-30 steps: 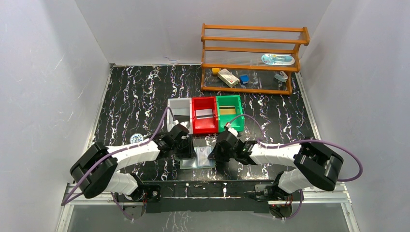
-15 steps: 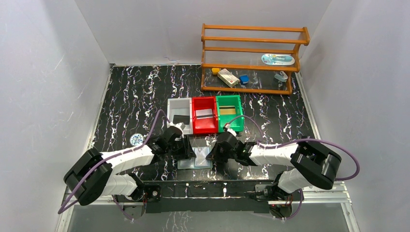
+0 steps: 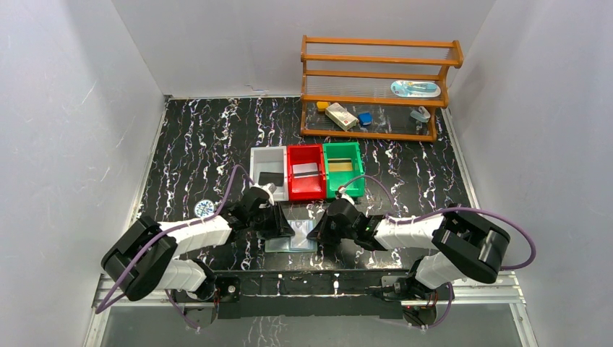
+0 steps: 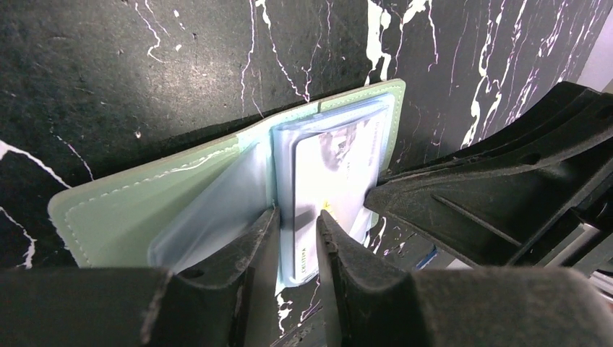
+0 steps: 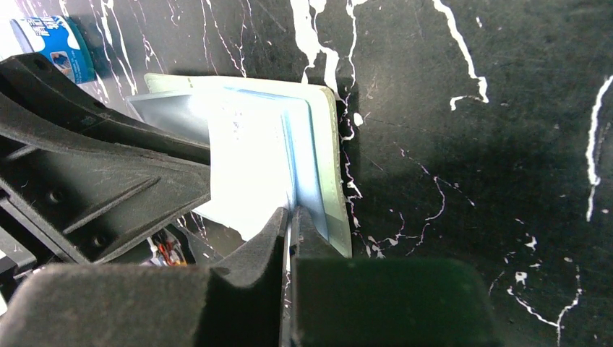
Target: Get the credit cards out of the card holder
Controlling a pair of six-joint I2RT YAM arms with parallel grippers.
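Three cards (image 3: 305, 170) sit in the bins (image 3: 306, 195), min. one pale card (image 4: 329, 163) is left in the open card holder (image 4: 137, 206) at bench (image 3: 202, 144) front, w/ left fingers (image 4: 246, 246) narrow at its edge, right fingers (image 5: 253, 246) pinched on a clear pocket (image 5: 307, 144).

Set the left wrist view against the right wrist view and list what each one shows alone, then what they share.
Left wrist only: print on the pale rectangular plastic card, with the left tool slightly open over it. Right wrist only: the round blue-and-white tin, and the right tool pinching a clear plastic pocket leaf; glare hides the card. Both: the flat grey-green bifold card holder open on the black marbled table.
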